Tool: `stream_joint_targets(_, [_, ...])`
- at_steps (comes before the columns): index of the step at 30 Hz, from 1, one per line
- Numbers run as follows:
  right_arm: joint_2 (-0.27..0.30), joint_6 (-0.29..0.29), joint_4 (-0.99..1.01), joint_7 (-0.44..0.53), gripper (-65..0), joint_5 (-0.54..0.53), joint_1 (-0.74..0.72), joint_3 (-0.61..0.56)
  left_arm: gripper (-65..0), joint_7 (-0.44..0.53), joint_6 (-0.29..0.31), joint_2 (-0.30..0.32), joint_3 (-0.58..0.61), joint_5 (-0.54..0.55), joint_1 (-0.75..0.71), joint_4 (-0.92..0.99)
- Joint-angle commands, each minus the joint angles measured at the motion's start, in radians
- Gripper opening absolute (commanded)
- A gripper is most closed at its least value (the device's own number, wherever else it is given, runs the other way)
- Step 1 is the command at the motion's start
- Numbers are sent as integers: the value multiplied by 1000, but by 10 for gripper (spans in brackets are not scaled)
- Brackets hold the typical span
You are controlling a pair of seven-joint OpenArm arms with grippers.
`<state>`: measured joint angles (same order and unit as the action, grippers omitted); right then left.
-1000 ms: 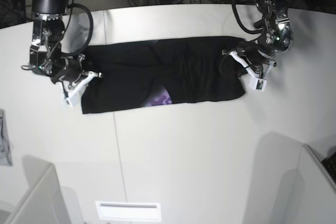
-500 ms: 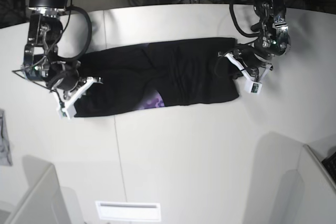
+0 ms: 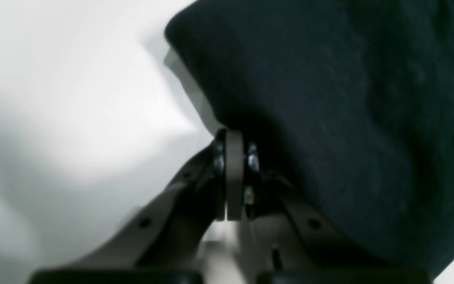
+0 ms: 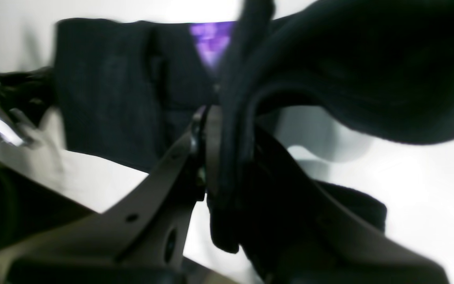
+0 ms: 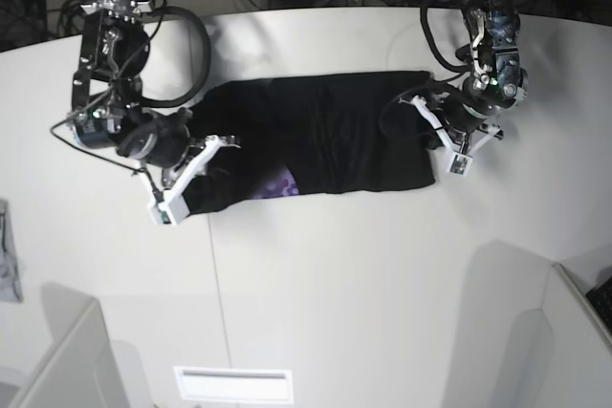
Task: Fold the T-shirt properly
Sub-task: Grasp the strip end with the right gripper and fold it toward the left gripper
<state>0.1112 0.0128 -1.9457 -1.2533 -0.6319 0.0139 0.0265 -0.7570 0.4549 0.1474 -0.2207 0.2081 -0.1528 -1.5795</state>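
Note:
The black T-shirt lies as a long band across the middle of the white table, with a patch of purple print showing at its near edge. On the left of the base view, my right gripper is shut on that end of the shirt. The right wrist view shows a thick fold of T-shirt pinched in the right gripper and lifted off the table. My left gripper sits at the other end. Seen from its wrist, the left gripper is shut against the T-shirt edge.
A small grey cloth scrap hangs at the table's far left edge. Raised white panels stand at the near left and near right corners. A slotted vent sits at the front. Cables run behind the table.
My right gripper has swung toward the middle, carrying its end of the shirt inward and shortening the band. The left gripper has shifted only slightly.

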Motion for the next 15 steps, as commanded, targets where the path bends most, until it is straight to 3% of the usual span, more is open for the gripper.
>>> stream_joint_targets(1, [-8, -20, -21, 11, -650, -21, -18, -29, -650, -12, -2, 5, -3, -37, 0, -12])
stream_joint_targets(9, [-32, -172, -22, 62, -650, -22, -39, -225, -650, -12, -2, 5, 34, -49, 0, -11])
stream_joint_targets(15, [-80, -178, -24, 62, -650, -22, -56, -259, -650, -12, -6, 5, 97, -55, 6, -12])
